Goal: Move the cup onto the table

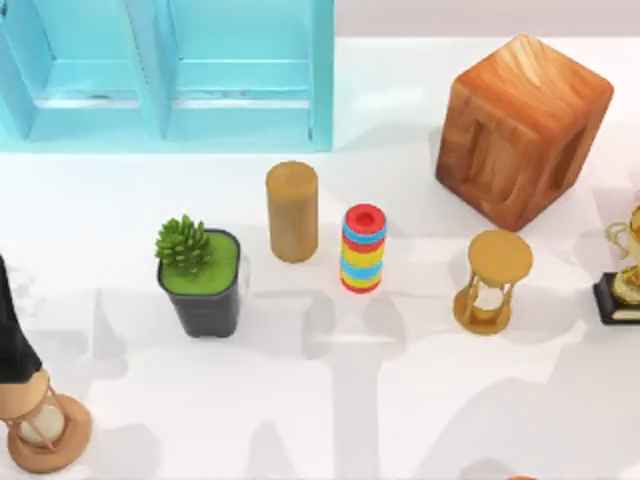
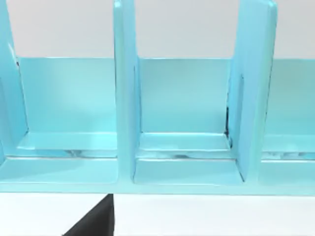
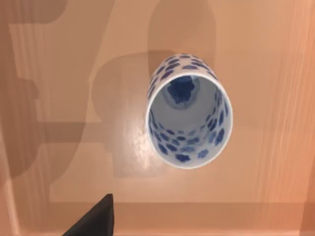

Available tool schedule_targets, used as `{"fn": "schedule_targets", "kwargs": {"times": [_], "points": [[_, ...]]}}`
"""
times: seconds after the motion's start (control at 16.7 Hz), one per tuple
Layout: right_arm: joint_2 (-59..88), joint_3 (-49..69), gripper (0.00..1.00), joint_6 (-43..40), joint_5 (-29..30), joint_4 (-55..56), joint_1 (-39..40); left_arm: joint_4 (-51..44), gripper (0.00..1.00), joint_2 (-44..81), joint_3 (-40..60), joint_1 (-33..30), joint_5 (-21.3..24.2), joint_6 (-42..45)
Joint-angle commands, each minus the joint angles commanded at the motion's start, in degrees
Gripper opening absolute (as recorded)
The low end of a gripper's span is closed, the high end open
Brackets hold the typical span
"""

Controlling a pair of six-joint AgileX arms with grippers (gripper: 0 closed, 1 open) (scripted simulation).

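Note:
The cup (image 3: pixel 189 113), white with blue speckles, stands upright on a tan wooden surface (image 3: pixel 64 123), and the right wrist view looks down into its open mouth. A dark part of my right gripper (image 3: pixel 93 219) shows at that view's edge, apart from the cup and with nothing in it. My left arm (image 1: pixel 15 340) is at the far left of the table (image 1: pixel 400 400), and a dark part of the left gripper (image 2: pixel 93 221) faces the light-blue cabinet (image 2: pixel 182 123).
On the table stand a potted plant (image 1: pixel 200 270), a tan wooden cylinder (image 1: pixel 292 212), a red-blue-yellow ring stack (image 1: pixel 363 248), an hourglass (image 1: pixel 495 282), a large wooden block (image 1: pixel 520 130) and a trophy (image 1: pixel 625 270). Another hourglass (image 1: pixel 45 430) is front left. The cabinet (image 1: pixel 170 70) is back left.

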Motion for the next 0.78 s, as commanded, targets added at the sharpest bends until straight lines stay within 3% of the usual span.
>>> {"fn": "schedule_targets", "kwargs": {"times": [0.42, 0.78], "points": [[0.4, -0.6, 1.0, -0.2, 0.0, 0.7, -0.1, 0.0, 1.0, 0.0, 0.0, 0.0, 0.0, 0.0], [2.1, -10.6, 1.0, -2.0, 0.0, 12.3, -2.1, 0.0, 1.0, 0.0, 0.0, 0.0, 0.0, 0.0]]}}
